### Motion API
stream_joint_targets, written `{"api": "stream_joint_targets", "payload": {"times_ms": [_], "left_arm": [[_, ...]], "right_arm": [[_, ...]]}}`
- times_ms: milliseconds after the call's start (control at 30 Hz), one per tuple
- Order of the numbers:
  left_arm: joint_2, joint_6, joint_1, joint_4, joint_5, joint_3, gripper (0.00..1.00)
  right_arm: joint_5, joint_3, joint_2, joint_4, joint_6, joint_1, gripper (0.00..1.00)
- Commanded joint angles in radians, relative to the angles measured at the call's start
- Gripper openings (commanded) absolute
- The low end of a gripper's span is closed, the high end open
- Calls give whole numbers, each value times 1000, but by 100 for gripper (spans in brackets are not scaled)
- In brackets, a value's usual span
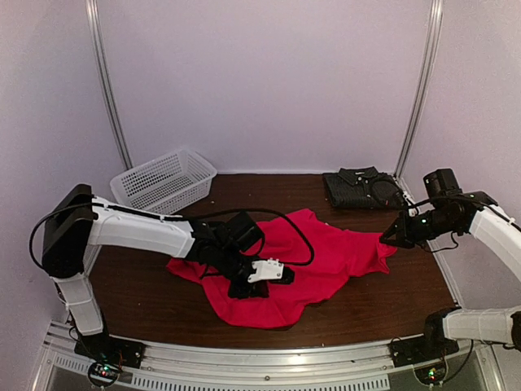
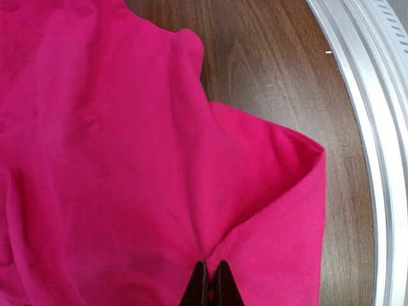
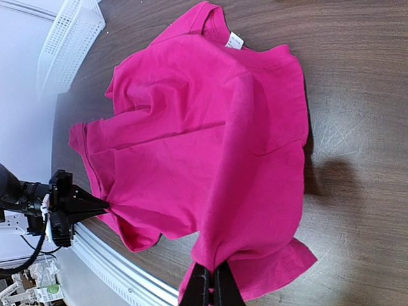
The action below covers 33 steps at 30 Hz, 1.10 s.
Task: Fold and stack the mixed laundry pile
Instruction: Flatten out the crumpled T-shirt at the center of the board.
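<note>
The red-pink T-shirt lies spread and wrinkled on the dark wood table, filling most of the left wrist view and the right wrist view. My left gripper is shut on a pinch of its cloth in the middle. My right gripper is shut on the shirt's right edge, lifting that corner. The dark pinstriped shirt lies folded at the back right of the table.
A white lattice basket stands at the back left corner. A metal rail runs along the near table edge, seen also in the left wrist view. White walls close in the back and sides.
</note>
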Motion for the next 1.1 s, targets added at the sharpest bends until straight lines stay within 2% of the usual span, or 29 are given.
{"api": "stream_joint_targets", "payload": {"times_ms": [0,67,167,467,733,833,1067], "left_arm": [[-125,-61,0,27,-76,-45,0],[-168,-85,4,41,-83,-74,0],[-194,-79,5,39,-79,-115,5],[-134,-63,-69,58,-48,-182,9],[-134,-90,-128,83,-56,-198,20],[-135,-98,-140,91,-69,-202,27],[-178,-88,-149,92,-97,-227,27]], "right_arm": [[4,12,-17,6,7,-7,0],[6,16,-10,14,8,-7,0],[1,20,0,24,8,-8,0],[1,28,11,20,3,-8,0],[3,28,16,21,0,-8,0],[-1,31,23,21,-4,-8,0],[-3,30,24,16,-7,-8,0]]}}
